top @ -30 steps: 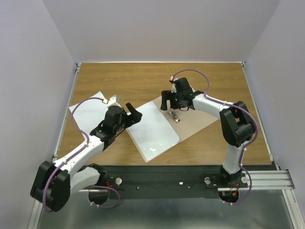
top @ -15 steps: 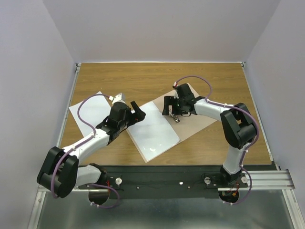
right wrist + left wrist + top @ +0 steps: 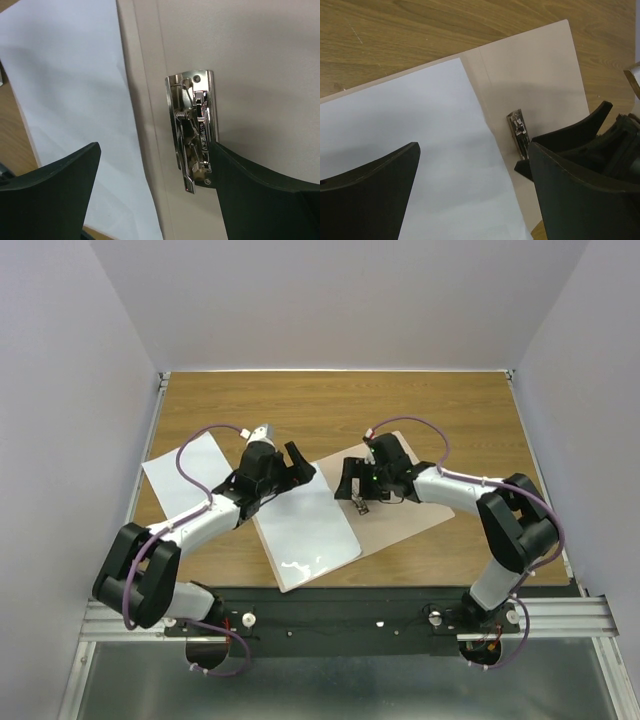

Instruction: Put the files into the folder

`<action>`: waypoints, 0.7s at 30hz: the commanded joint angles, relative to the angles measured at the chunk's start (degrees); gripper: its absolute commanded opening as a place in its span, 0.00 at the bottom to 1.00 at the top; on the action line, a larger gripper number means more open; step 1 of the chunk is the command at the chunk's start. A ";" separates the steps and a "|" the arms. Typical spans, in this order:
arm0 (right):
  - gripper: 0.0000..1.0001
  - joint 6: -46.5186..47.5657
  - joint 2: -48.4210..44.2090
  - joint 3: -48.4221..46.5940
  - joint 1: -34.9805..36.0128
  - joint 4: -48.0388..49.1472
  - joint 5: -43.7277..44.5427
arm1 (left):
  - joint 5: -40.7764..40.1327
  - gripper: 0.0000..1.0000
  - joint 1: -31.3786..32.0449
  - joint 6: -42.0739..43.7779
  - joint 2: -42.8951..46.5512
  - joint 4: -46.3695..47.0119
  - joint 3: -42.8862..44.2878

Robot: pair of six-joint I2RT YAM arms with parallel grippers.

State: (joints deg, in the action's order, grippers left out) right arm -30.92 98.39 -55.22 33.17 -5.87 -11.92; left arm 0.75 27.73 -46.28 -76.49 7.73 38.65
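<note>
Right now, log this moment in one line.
left claw open above sheet on open folder | right claw open at clip | other sheet on table, outside folder

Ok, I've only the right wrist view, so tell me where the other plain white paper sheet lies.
Observer: The other white sheet lies on the wooden table, left of the flat tan cardboard folder, its near edge hidden by the left arm.
Operator: Report the left gripper.
Observer: The left gripper is open, hovering over the far edge of the first white sheet, which rests on the folder's left leaf.
Operator: Describe the whole folder.
Observer: It lies open and flat, set diagonally to the table's edges.
</note>
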 commanded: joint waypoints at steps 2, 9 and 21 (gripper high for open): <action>0.97 -2.92 -4.34 2.57 3.66 2.62 1.02 | 3.29 0.98 1.36 1.72 -4.62 1.42 3.97; 0.98 -4.06 -11.63 6.17 3.92 2.53 10.06 | 3.55 0.98 5.23 2.95 -11.30 0.01 10.12; 1.00 -10.48 -30.27 15.58 3.83 -0.72 35.21 | -5.76 0.68 11.47 -1.25 -27.83 -14.49 26.91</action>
State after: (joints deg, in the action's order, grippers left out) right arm -38.94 71.64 -42.44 37.06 -4.43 12.51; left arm 1.10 38.02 -44.75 -99.85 1.48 61.73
